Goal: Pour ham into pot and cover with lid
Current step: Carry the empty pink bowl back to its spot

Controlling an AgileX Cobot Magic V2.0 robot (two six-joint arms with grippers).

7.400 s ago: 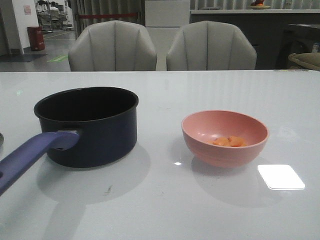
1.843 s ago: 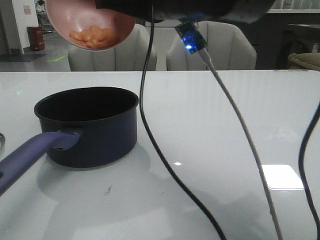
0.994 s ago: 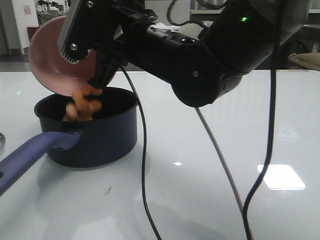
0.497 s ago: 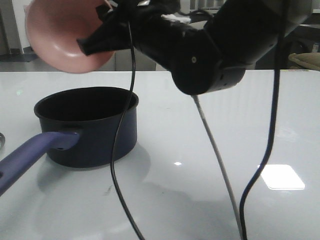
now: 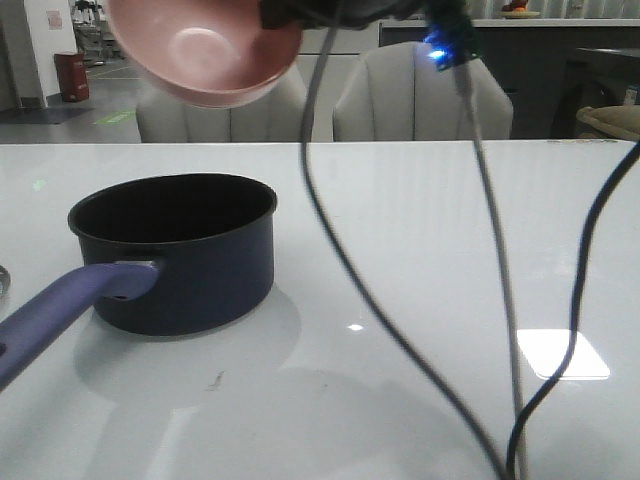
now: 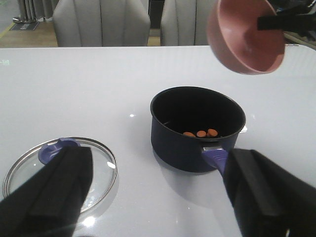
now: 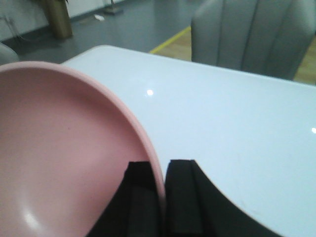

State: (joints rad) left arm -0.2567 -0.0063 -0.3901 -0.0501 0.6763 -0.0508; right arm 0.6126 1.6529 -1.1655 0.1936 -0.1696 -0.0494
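White table [image 5: 420,230] fills the room in front of me, with two grey chairs [image 5: 225,95] behind it. Three little orange ham [image 6: 200,133] bits lie inside the dark pot [image 6: 197,127], on its black bottom. The pot's purple handle [image 5: 60,310] points toward me. My right gripper [image 7: 163,195] pinches the rim of the pink bowl [image 5: 205,45], high above the pot. My left gripper [image 6: 158,190] is spread wide near the glass lid [image 6: 61,165], which lies flat on the table beside the pot.
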